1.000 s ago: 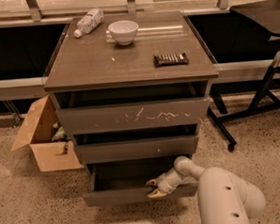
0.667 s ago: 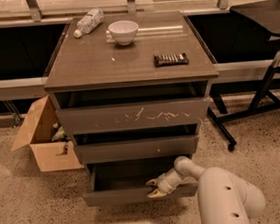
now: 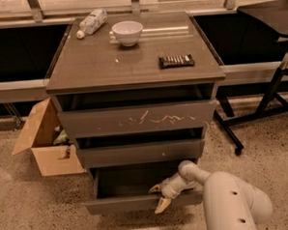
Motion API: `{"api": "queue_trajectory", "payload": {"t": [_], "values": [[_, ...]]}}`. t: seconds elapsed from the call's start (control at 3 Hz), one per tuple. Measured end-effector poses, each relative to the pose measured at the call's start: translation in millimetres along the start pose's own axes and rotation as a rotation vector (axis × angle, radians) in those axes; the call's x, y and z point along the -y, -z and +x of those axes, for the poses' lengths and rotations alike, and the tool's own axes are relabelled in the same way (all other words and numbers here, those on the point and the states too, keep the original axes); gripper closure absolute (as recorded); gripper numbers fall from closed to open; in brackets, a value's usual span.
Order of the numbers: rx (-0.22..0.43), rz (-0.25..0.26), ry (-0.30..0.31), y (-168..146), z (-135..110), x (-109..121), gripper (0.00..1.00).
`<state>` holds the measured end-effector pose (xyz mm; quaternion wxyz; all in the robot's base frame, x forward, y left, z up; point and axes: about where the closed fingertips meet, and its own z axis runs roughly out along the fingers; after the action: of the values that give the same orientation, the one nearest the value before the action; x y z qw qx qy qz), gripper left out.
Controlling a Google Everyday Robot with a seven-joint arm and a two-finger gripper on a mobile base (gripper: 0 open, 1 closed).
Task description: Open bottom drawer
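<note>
The bottom drawer (image 3: 129,204) of the dark grey-brown cabinet is pulled out, its plain front leaning forward and its dark inside showing. My gripper (image 3: 159,196) sits at the top edge of that front, right of its middle. One pale fingertip (image 3: 154,188) is inside the drawer and the other (image 3: 162,206) is outside, so the front's edge lies between them. My white arm (image 3: 231,202) comes in from the lower right. Above are the mid-sized drawer (image 3: 141,152) and the scratched top drawer (image 3: 137,119).
On the cabinet top stand a white bowl (image 3: 127,32), a lying plastic bottle (image 3: 91,22) and a dark bar-shaped packet (image 3: 176,61). An open cardboard box (image 3: 41,141) sits on the floor to the left. A black stand leg (image 3: 260,111) is to the right.
</note>
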<state>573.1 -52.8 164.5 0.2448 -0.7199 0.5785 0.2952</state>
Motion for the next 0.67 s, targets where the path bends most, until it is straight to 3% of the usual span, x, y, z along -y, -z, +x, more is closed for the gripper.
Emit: {"api": "queue_trajectory", "payload": {"t": [0.33,0.67], "values": [[0.000,0.000,0.000,-0.1,0.0,0.0,0.00],[0.000,0.000,0.000,-0.1,0.0,0.0,0.00]]}}
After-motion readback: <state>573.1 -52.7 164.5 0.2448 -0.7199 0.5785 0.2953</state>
